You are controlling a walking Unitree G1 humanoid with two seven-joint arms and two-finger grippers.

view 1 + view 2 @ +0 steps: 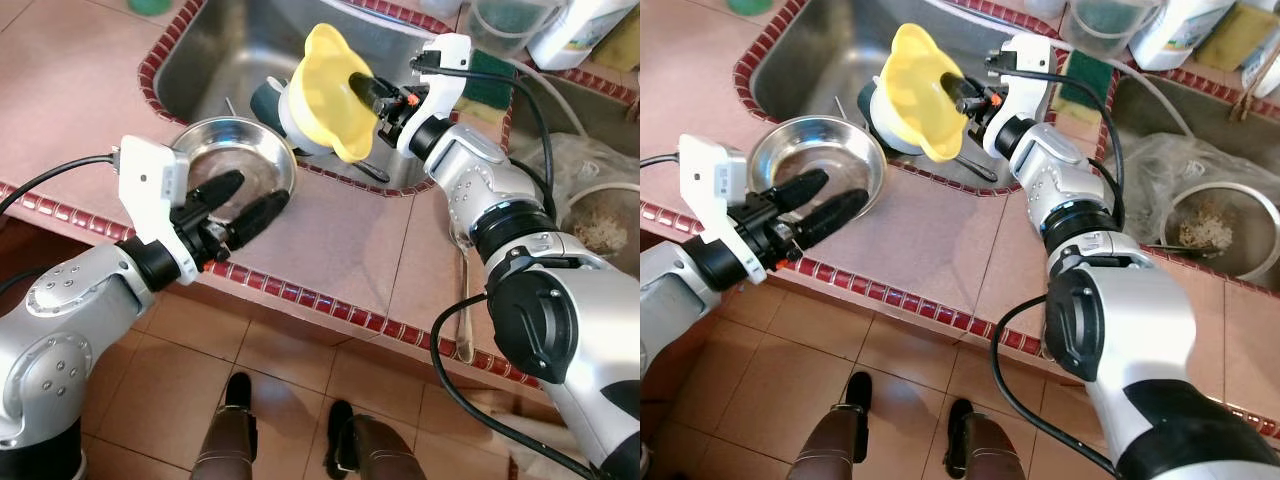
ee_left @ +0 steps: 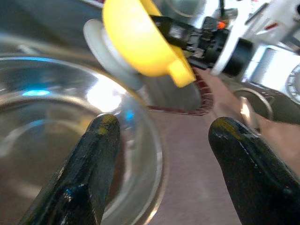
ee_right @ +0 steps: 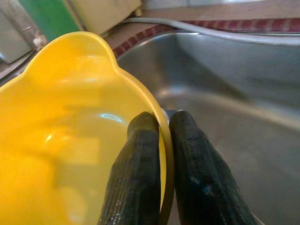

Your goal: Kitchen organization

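- A yellow bowl [image 1: 330, 95] with a wavy rim and small ear-like handles is held tilted on edge above the steel sink [image 1: 225, 55], its hollow turned toward the right arm.
- The bowl's thin rim is pinched between the two black fingers of the right gripper [image 1: 362, 88], one finger inside the bowl and one outside, as is seen close up in the right wrist view [image 3: 161, 140].
- The right arm is stretched forward over the tiled surface [image 1: 330, 250] to the sink's near corner, its white wrist raised beside a green sponge [image 1: 487, 80].
- Behind the yellow bowl, its own white base [image 1: 295, 115] is seen.
- A shiny steel bowl [image 1: 235, 165] is set upright at the front edge of the sink, on the surface.
- The left gripper [image 1: 240, 200] is held just over the near rim of the steel bowl, its jaws spread apart and closed on nothing; one finger [image 2: 96, 154] lies over the bowl and the other outside it.
- Bottles [image 1: 575, 25] and a clear container [image 1: 505, 20] are stood behind the sink.
- A strainer with scraps [image 1: 1220, 225] is seen at the right.
- A person's feet [image 1: 290, 420] are seen on the tiled floor [image 1: 150, 400].
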